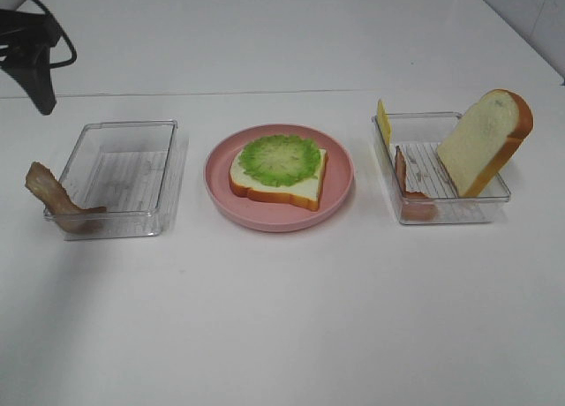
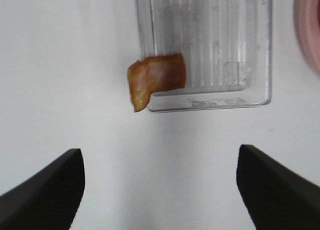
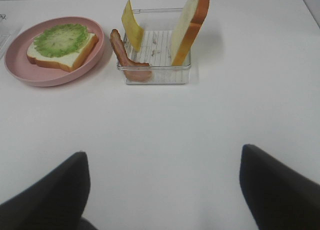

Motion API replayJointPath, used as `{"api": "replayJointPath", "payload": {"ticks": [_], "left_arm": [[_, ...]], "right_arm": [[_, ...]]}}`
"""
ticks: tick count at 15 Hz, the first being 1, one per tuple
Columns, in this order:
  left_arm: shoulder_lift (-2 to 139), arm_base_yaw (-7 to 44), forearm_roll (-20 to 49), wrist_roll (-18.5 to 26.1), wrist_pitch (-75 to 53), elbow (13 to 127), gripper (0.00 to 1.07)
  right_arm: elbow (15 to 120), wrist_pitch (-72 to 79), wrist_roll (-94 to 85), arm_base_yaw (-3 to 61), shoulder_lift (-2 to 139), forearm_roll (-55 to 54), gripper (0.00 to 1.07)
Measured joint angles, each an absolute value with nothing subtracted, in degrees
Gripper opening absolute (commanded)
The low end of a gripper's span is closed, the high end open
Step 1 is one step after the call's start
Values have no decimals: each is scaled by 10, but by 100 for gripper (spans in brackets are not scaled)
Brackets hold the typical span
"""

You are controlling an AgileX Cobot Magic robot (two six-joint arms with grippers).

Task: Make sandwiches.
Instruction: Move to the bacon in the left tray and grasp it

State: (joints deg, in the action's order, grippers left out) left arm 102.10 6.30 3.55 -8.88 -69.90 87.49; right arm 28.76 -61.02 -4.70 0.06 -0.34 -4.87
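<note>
A white bread slice with orange-brown crust (image 1: pixel 300 187) lies on the round pink plate (image 1: pixel 221 181) with ruffled green lettuce (image 1: pixel 280 159) on top; it also shows in the right wrist view (image 3: pixel 75 55). A second bread slice (image 1: pixel 485 141) leans upright in the right clear tray (image 1: pixel 441 214), with yellow cheese (image 1: pixel 383 121) and a bacon strip (image 1: pixel 402 172) at that tray's left side. Another bacon strip (image 1: pixel 53 199) hangs over the left tray's (image 1: pixel 124 172) front left corner. My left gripper (image 2: pixel 159 151) is open and empty, back from that bacon (image 2: pixel 157 80). My right gripper (image 3: pixel 162 151) is open and empty, well short of the right tray (image 3: pixel 155 75).
The left arm (image 1: pixel 31 53) hangs dark over the table's back left corner. The white table (image 1: pixel 291 318) runs wide in front of the trays and plate. The plate's edge (image 2: pixel 310 35) shows beside the left tray (image 2: pixel 225 50) in the left wrist view.
</note>
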Motion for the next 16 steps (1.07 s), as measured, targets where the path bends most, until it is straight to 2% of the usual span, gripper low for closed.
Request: {"api": "replayJointPath", "payload": {"ticks": [6, 16], "left_arm": [[1043, 58, 13, -118, -665, 827, 78], [1165, 58, 13, -120, -568, 826, 62]], "right_arm": [[288, -610, -47, 1, -3, -49, 77], [288, -610, -47, 1, -3, -49, 77]]}}
